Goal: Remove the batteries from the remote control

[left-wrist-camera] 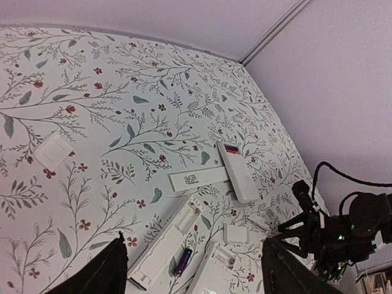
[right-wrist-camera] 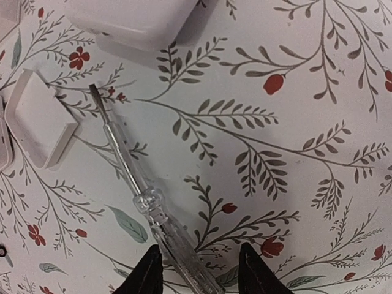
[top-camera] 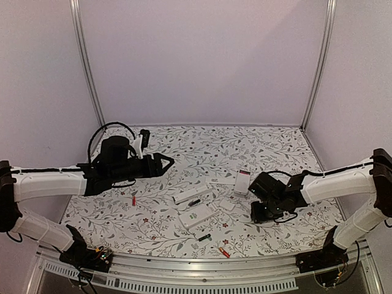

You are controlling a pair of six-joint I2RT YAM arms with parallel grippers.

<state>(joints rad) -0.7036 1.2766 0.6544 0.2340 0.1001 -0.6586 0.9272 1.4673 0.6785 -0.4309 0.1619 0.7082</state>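
Note:
Three white remote controls lie mid-table: one with its battery bay open and empty (left-wrist-camera: 164, 248), one beside it (left-wrist-camera: 214, 272), and one with a red-lit display (left-wrist-camera: 237, 171). A dark battery (left-wrist-camera: 182, 261) lies on the cloth between the first two. A black-and-green battery (top-camera: 204, 237) and an orange-red one (top-camera: 224, 252) lie loose nearer the front, a red one off to the left. My left gripper (left-wrist-camera: 193, 285) hovers open above the remotes. My right gripper (right-wrist-camera: 202, 275) is low over the cloth, its jaws apart around the handle of a clear screwdriver (right-wrist-camera: 165, 226), which lies close to the left finger (right-wrist-camera: 144, 275).
Detached battery covers lie about: a long one (left-wrist-camera: 197, 179), a small one beside the screwdriver tip (right-wrist-camera: 37, 125) and another far left. White walls enclose the floral table (top-camera: 275, 153) on three sides.

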